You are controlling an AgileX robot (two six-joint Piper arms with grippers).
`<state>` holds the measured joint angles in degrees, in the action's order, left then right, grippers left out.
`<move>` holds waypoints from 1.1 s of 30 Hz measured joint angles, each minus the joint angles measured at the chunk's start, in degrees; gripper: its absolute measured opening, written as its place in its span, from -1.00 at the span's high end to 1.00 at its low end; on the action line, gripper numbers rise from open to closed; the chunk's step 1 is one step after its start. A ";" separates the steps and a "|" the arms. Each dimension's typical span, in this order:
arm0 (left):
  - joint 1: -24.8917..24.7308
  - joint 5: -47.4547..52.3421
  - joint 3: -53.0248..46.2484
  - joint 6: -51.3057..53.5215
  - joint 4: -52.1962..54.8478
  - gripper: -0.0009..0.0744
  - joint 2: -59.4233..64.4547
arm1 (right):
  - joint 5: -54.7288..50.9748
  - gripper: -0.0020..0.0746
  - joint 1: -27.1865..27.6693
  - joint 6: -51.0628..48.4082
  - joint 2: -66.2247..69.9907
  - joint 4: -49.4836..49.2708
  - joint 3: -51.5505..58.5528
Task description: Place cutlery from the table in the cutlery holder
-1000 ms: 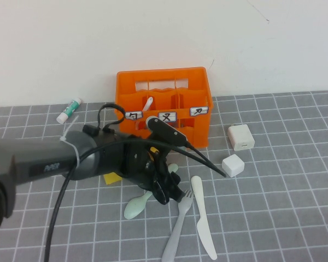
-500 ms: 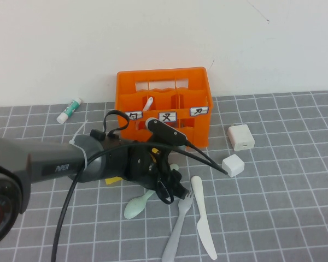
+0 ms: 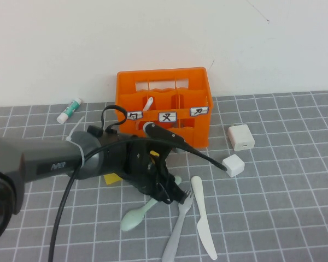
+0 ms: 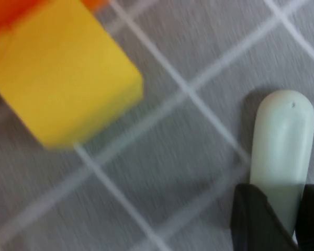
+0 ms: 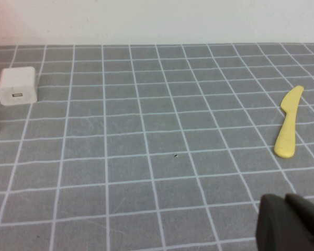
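Mint green spoon (image 3: pixel 135 214) lies on the table (image 3: pixel 284 196) in front of the orange holder (image 3: pixel 164 103), bowl end toward the robot, handle running up under the left claw (image 3: pixel 172 192). Left wrist view: the two dark fingers (image 4: pixel 256 219) sit on either side of the spoon handle (image 4: pixel 280 157) and pinch it (handle tip sticks out past them). Spoon looks to be at table level.

Just beside the claw, on the right: grey fork (image 3: pixel 177 229), tines next to the claw, then the cream knife (image 3: pixel 203 215) alongside it. A white spoon (image 3: pixel 147 103) already stands in the holder's left compartment.

Yellow cube (image 3: pixel 112 178) sits by the left arm, close to the spoon handle in the wrist view (image 4: pixel 57 78). Two white cubes (image 3: pixel 240 137) lie right of the holder.

Right claw (image 5: pixel 292 222): not in the high view; only a dark edge shows in its wrist camera, but it is closed. It looks over bare table with a yellow knife (image 5: pixel 288 128) on it.
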<state>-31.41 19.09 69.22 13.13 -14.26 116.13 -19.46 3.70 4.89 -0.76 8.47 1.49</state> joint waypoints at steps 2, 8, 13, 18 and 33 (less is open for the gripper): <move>-0.12 2.84 -0.13 0.00 0.00 0.60 -0.87 | 0.00 0.95 0.00 0.00 0.00 0.00 0.00; -1.44 7.43 -0.59 -0.04 0.38 0.60 -5.25 | 0.00 0.95 0.00 0.00 0.00 0.00 0.00; -2.81 7.67 -2.31 -0.13 1.11 0.60 -9.79 | 0.00 0.95 0.00 0.00 0.00 0.00 0.00; -3.32 5.34 -5.80 -0.13 1.09 0.60 -13.53 | 0.00 0.95 0.00 0.00 0.00 0.00 0.00; 0.19 -16.84 -14.94 -0.13 -1.23 0.60 -26.80 | 0.00 0.95 0.00 0.00 0.00 0.00 0.00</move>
<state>-31.22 2.26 54.28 13.00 -15.49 89.33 -19.46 3.70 4.89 -0.76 8.47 1.49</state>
